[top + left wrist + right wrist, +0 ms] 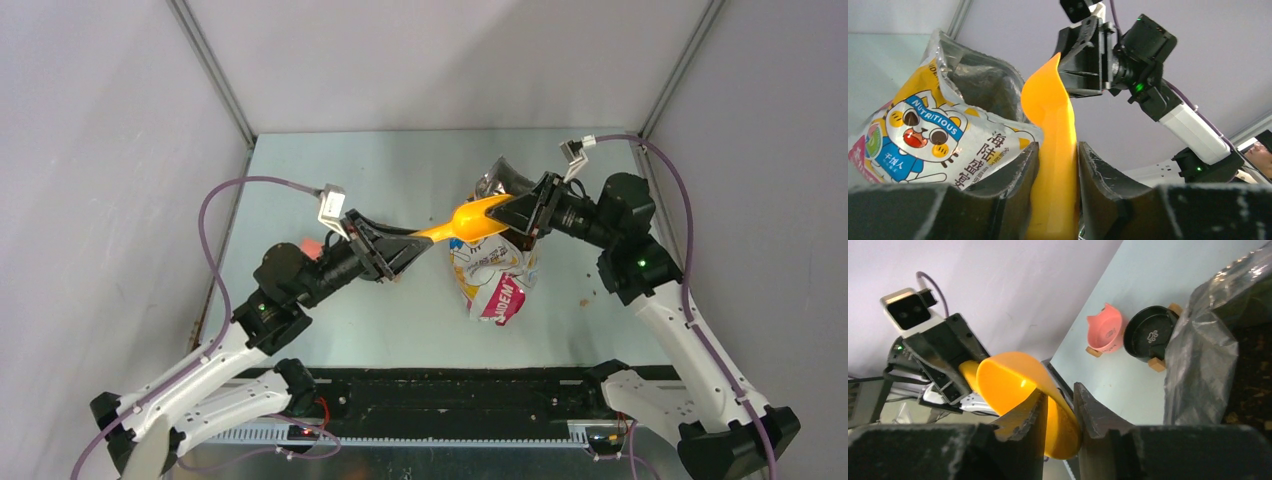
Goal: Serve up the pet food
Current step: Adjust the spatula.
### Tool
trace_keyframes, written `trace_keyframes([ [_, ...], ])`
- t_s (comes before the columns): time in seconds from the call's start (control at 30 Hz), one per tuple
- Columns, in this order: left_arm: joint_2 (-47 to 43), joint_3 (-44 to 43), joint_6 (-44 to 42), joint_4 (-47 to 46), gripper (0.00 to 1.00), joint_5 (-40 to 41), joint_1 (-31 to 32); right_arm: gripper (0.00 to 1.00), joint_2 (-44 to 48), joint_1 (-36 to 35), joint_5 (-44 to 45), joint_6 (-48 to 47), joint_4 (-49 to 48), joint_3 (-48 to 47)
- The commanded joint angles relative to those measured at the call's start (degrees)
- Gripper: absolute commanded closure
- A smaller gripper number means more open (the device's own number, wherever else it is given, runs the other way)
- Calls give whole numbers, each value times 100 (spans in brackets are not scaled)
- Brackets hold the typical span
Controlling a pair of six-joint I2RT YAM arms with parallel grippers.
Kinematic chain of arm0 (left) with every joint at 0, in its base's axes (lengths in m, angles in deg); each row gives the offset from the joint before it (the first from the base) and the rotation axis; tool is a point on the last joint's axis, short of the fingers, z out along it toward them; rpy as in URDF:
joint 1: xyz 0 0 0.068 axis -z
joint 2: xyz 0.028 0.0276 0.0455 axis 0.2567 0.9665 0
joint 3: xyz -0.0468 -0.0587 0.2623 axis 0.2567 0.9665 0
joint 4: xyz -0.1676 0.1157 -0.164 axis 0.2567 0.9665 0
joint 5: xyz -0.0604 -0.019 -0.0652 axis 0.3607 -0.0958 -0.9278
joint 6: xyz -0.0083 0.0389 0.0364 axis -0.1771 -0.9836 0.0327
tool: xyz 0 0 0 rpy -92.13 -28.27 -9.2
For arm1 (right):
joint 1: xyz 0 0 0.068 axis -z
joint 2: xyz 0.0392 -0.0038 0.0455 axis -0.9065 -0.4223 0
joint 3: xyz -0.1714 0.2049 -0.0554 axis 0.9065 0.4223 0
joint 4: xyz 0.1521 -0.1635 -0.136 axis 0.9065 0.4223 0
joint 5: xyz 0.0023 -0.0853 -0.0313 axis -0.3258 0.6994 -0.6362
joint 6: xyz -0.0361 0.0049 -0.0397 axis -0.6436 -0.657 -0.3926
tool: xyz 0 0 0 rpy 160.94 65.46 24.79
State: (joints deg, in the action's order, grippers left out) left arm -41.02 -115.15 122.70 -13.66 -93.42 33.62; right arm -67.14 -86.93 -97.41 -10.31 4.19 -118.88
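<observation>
- Two arms work over one table (400, 320). The left gripper (405, 250) and the right gripper (515, 212) meet above its middle.
- There is one orange-yellow scoop (468, 222), held in the air at both ends and lying nearly level between the grippers.
- The left gripper's fingers (1013, 170) pinch the scoop's handle. In the left wrist view the handle fills the gap between the pads.
- The right gripper's fingers (1088, 405) pinch the rim of the scoop's bowl. The cupped side of the bowl shows plain orange in the right wrist view.
- One printed bag (495, 280) with a cartoon cat stands just below the scoop, right of the table's centre. Its top is torn open and its foil lining is spread wide.
- The pet food (1248, 405) shows only as tan and brown bits in the dark mouth of the bag, beside the right gripper.
- A few brown specks (588, 298) lie on the table to the right of the bag. They are too small to name.
- There are two bowls, one pink bowl (1105, 332) and one black bowl (1148, 335). They stand side by side on small wooden feet near the table's left edge, mostly hidden behind the left arm in the top view.
- Walls (110, 150) close the table on the left, back and right sides, and the arm bases line the near edge.
- Bare tabletop lies between the bag and the bowls, and a wider strip lies between the bag and the right wall.
</observation>
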Motion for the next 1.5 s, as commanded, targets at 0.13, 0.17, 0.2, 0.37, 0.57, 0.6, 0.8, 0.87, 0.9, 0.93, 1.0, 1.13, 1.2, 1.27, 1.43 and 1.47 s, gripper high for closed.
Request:
trace_keyframes([
  [0.13, -45, -129, 62, -209, 100, 503, 22, 36, 198, 248, 714, -833, 383, 87],
  [0.17, -70, -118, 100, -176, 100, 551, 21, 32, 261, 257, 798, -879, 414, 83],
  [0.2, -77, -105, 122, -172, 100, 635, 20, 28, 293, 275, 827, -964, 466, 84],
  [0.37, -115, -115, 204, -29, 100, 823, 29, 22, 451, 369, 1006, -1002, 444, 88],
  [0.57, 4, -220, 282, -178, 100, 294, 28, 18, 335, 440, 509, -1142, 15, 80],
  [0.6, 4, -244, 289, -186, 100, 222, 24, 19, 275, 454, 379, -1147, -51, 84],
  [0.8, -84, -227, 468, -355, 100, -252, -6, 25, -49, 497, -644, -1120, -404, 76],
  [0.87, -89, -236, 524, -328, 100, -321, -8, 37, -153, 495, -994, -952, -566, 78],
  [0.9, -82, -248, 565, -305, 100, -331, -13, 45, -214, 486, -1150, -833, -645, 74],
  [0.93, -64, -250, 597, -277, 100, -359, -19, 52, -230, 447, -1421, -715, -845, 78],
  [1.0, -17, -262, 683, -280, 100, -437, -38, 71, -252, 352, -1633, -569, -1071, 77],
  [1.13, 156, -451, 658, -62, 93, -778, -60, 100, -184, 275, -1356, -449, -1114, 66],
  [1.2, 269, -628, 553, 153, 69, -1114, -61, 100, -161, 308, -1138, -511, -924, -21],
  [1.27, 335, -746, 444, 449, 55, -1316, -65, 100, -157, 374, -1041, -486, -894, -85],
  [1.43, 243, -902, 80, 1541, 48, -1174, -69, 100, -226, 500, -1119, -472, -666, -297],
  [1.47, 224, -902, 64, 1605, 48, -1166, -68, 100, -236, 511, -1121, -460, -651, -316],
])
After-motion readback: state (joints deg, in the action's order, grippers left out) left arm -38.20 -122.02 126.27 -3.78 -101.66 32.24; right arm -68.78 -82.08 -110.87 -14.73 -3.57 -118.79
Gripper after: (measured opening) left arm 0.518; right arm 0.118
